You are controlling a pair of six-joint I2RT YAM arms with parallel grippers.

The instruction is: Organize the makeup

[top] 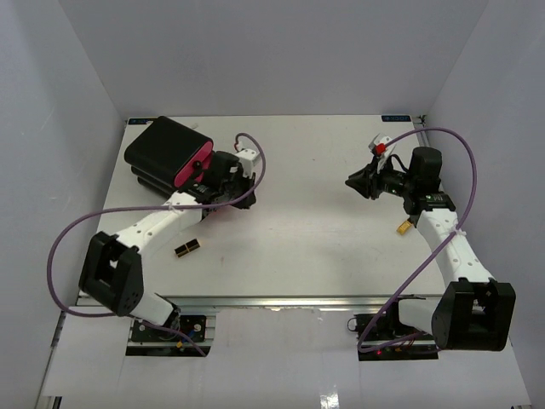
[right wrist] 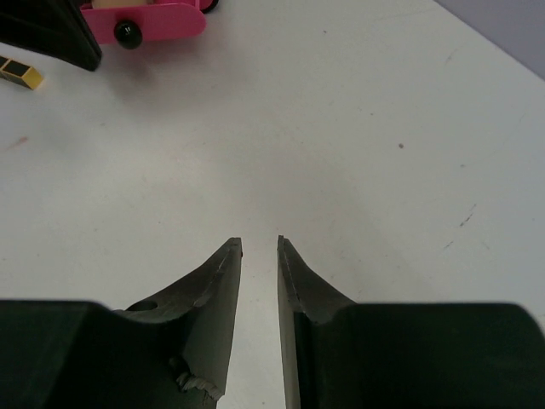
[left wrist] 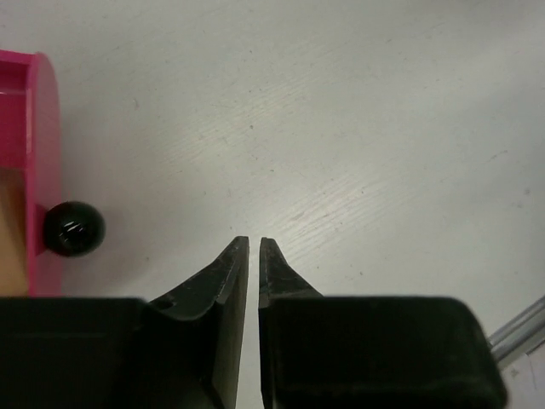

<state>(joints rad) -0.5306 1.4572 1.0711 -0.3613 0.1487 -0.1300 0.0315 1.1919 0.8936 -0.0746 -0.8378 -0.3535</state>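
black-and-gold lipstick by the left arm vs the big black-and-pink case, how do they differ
The black-and-gold lipstick is tiny and slim; the black-and-pink case is far bulkier. The lipstick lies alone toward the near edge; the case sits at the far left corner, the left gripper close beside it. Both rest on the white table, neither held.

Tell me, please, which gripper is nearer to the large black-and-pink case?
Left. The left gripper sits close beside the case, on its right in the top view; the right gripper is far across the table, pointing toward it.
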